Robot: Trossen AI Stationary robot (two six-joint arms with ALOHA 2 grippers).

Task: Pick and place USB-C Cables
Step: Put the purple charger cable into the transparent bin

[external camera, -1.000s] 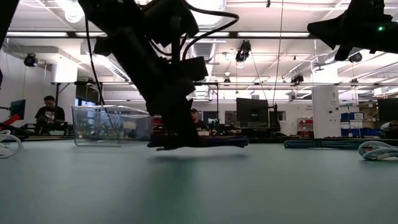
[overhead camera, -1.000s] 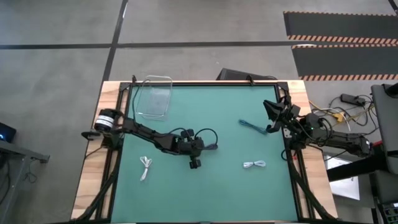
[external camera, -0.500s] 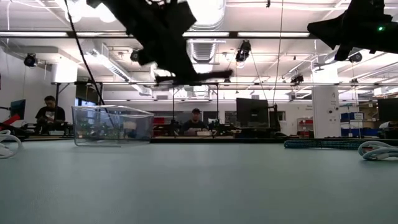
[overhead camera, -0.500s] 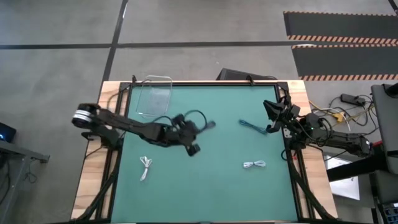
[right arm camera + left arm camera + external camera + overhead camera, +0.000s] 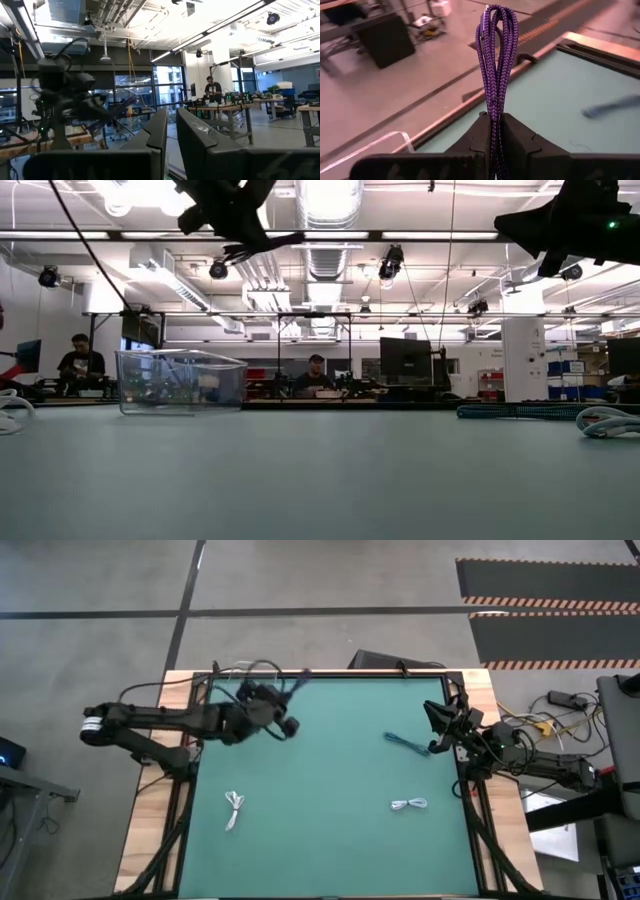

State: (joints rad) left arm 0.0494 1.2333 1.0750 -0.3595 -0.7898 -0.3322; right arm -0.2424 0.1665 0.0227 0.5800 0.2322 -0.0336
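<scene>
Swung from mid-worktop toward the clear plastic bin (image 5: 180, 381), the left claw (image 5: 492, 131) clamps the purple braided cable bundle (image 5: 495, 60), seemingly by one thin stretch, so it could slip free short of the rim.

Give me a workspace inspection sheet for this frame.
Surface: green mat inside a wooden table edge.
Job's things: purple cable held in the air; teal cable and two white cables on the mat; clear container at the far left corner.
Clutter: nothing seen.
End effectors: left end effector shut on the purple cable, near the container; right end effector parked at the right edge, fingers nearly closed, empty.
Cables: black arm wires.
Surroundings: people at benches behind.
</scene>
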